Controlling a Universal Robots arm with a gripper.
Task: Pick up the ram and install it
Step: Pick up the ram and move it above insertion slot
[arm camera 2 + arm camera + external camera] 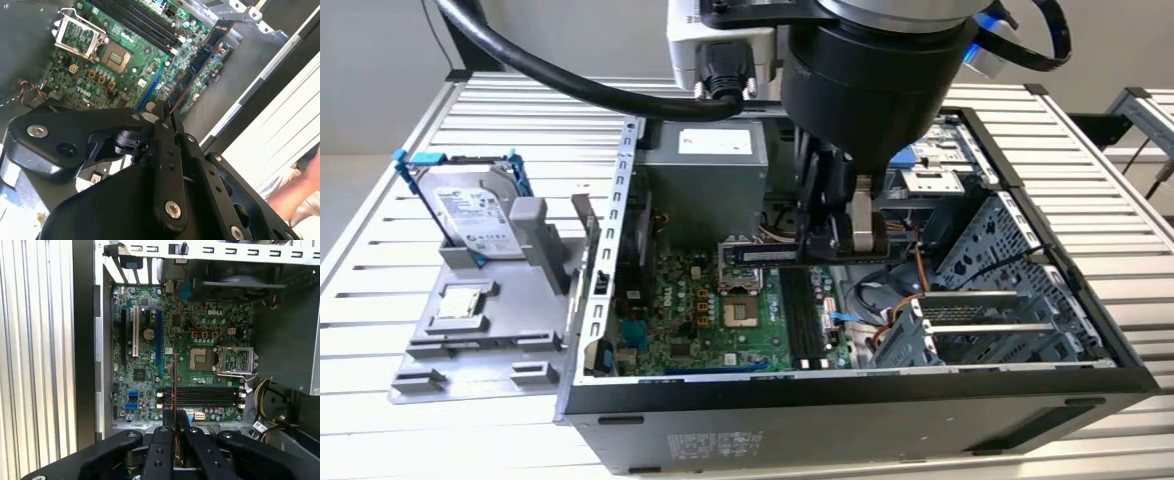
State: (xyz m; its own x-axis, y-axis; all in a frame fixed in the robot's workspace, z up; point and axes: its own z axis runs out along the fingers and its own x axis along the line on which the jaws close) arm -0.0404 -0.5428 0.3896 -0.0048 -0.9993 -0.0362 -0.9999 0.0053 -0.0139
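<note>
The ram [767,255], a thin dark stick with a pale label strip, hangs level above the motherboard [674,300] inside the open computer case. My gripper [834,250] is shut on it near its middle. The first wrist view shows the ram edge-on as a thin line [174,385] [200,60] running out from between the black fingers [164,432] [161,125]. The long black memory sockets [200,396] [135,20] [807,315] lie below the stick, apart from it. In the first wrist view the stick crosses them at a right angle.
The open CPU socket [200,359] sits beside the memory sockets. The case holds a power supply [707,150], cable bundles [887,300] and a metal drive cage [1001,250]. Outside the case, at the exterior view's left, a silver hard drive [474,215] with blue rails stands on a grey fixture [467,350].
</note>
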